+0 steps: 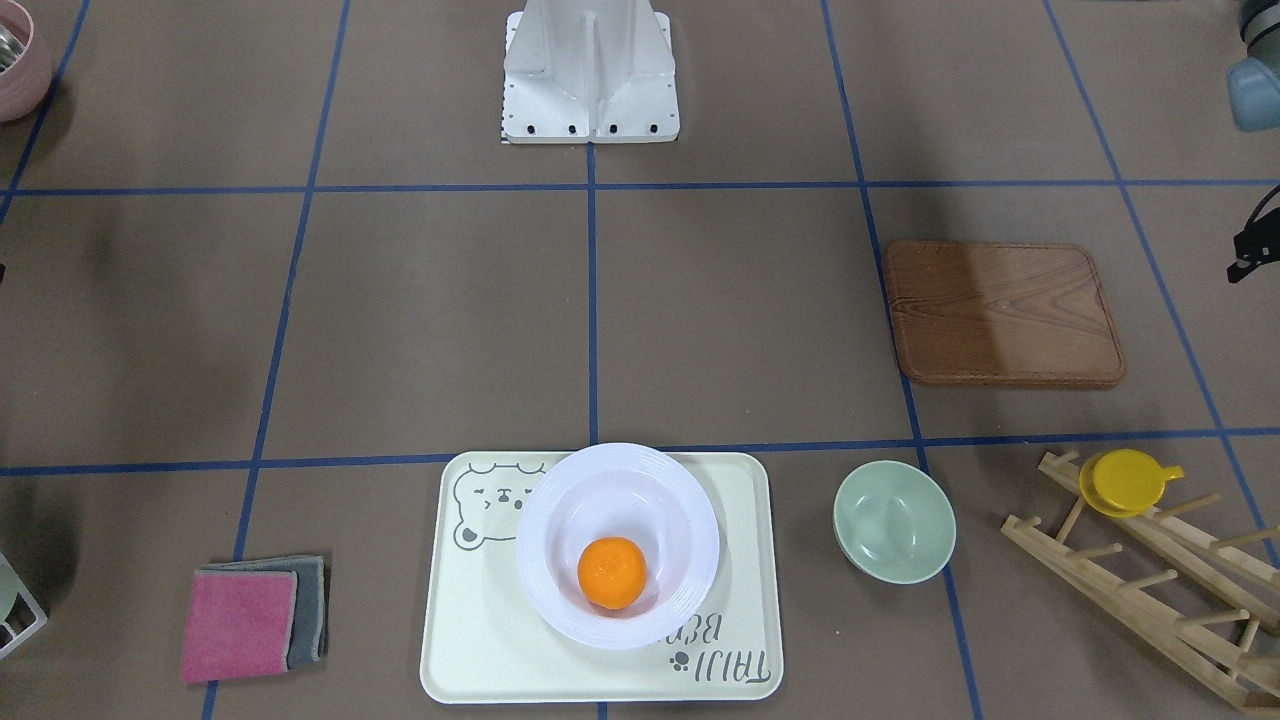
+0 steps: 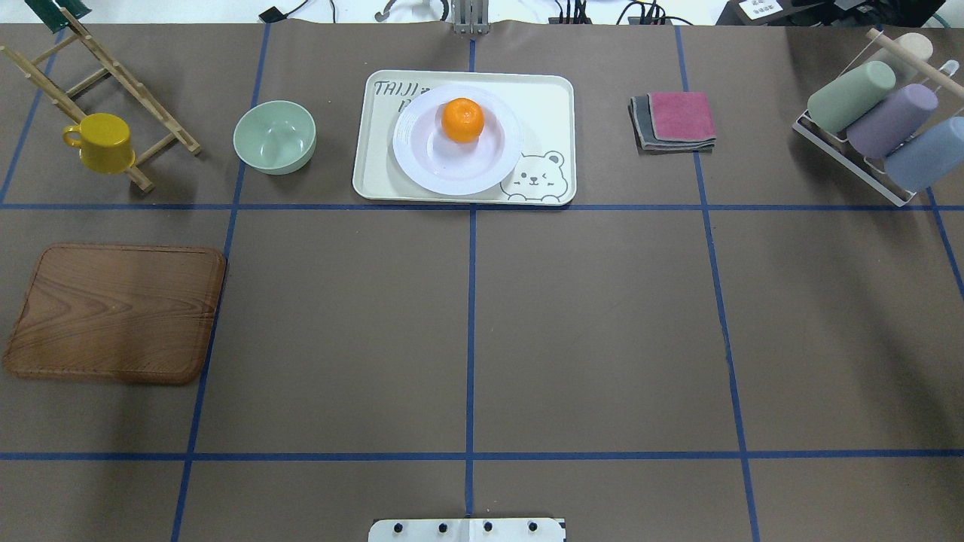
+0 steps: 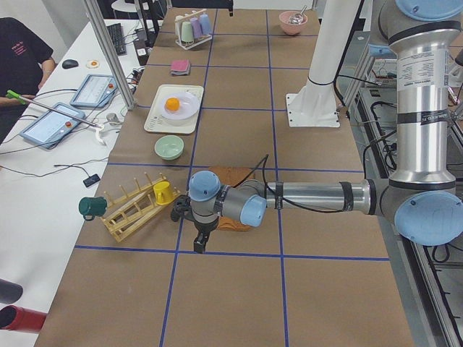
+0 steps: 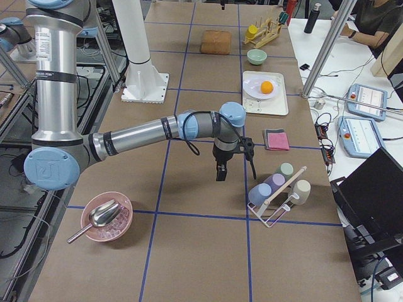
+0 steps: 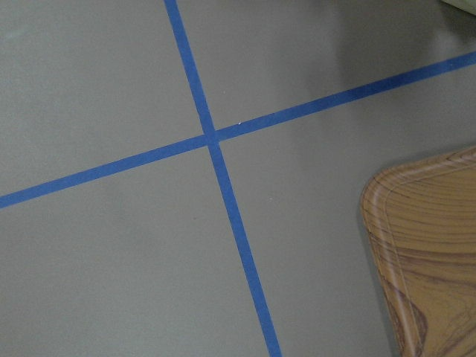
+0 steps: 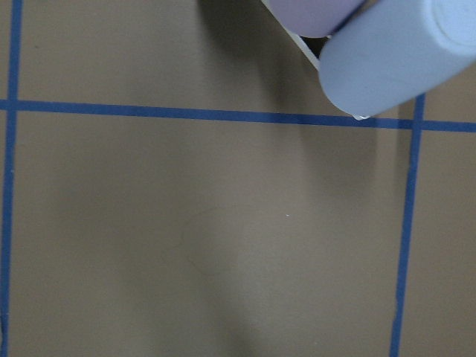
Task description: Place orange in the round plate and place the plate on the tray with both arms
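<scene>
Overhead exterior shows the orange [image 2: 462, 120] toward twelve o'clock in the round plate [image 2: 452, 172] on the tray [image 2: 546, 105], seemingly done; whether the left gripper [image 3: 200, 242] and right gripper [image 4: 220, 173] are open, I cannot tell.

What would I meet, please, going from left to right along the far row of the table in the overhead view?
Yellow cup → green bowl → tray → folded cloths → four pastel cups

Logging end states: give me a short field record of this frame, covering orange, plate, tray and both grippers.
orange: in plate
plate: upright on tray
tray: on table, far centre from robot
left gripper: away from tray, near board; open or shut unclear
right gripper: away from tray, near cup rack; open or shut unclear
task: looks done
</scene>
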Controlling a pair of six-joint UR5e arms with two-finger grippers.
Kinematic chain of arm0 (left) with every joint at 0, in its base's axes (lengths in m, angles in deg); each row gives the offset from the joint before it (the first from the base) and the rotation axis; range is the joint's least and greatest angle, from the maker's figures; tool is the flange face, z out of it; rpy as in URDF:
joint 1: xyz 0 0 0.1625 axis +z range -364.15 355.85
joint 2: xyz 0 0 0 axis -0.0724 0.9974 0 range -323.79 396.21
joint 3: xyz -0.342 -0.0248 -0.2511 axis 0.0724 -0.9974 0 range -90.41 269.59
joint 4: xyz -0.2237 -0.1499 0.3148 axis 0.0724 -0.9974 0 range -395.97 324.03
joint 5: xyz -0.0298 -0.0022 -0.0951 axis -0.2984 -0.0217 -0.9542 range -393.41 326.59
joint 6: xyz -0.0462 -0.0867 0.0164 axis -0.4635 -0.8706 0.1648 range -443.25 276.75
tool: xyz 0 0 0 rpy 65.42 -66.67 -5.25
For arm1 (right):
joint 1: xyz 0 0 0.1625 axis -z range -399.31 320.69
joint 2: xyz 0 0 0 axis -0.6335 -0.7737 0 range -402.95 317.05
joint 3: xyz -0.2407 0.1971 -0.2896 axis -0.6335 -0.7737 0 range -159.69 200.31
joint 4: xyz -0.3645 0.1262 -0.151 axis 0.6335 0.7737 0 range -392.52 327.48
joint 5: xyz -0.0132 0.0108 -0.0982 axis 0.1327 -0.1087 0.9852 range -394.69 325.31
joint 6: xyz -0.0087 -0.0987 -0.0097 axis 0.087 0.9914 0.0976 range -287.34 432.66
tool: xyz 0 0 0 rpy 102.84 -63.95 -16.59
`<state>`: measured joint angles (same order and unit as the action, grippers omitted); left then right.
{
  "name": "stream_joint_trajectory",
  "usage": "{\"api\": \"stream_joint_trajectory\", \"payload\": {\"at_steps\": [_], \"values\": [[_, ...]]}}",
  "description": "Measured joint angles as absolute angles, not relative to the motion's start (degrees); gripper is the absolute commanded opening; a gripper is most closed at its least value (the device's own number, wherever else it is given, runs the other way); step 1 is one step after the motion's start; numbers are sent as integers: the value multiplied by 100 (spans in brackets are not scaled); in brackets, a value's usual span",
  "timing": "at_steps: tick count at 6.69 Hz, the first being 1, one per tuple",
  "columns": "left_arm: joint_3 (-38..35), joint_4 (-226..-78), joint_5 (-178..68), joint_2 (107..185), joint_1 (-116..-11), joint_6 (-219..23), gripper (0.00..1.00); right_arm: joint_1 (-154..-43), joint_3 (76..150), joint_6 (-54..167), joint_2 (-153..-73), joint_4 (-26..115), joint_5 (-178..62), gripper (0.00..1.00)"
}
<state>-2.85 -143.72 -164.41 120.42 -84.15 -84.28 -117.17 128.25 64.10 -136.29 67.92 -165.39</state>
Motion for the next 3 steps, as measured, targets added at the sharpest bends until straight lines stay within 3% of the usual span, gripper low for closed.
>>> {"api": "stream_joint_trajectory", "payload": {"at_steps": [3], "values": [[-286, -14372, -16459, 12030, -8447, -8431, 98, -11828, 12638, 6643, -13746, 6744, -16530, 100]]}}
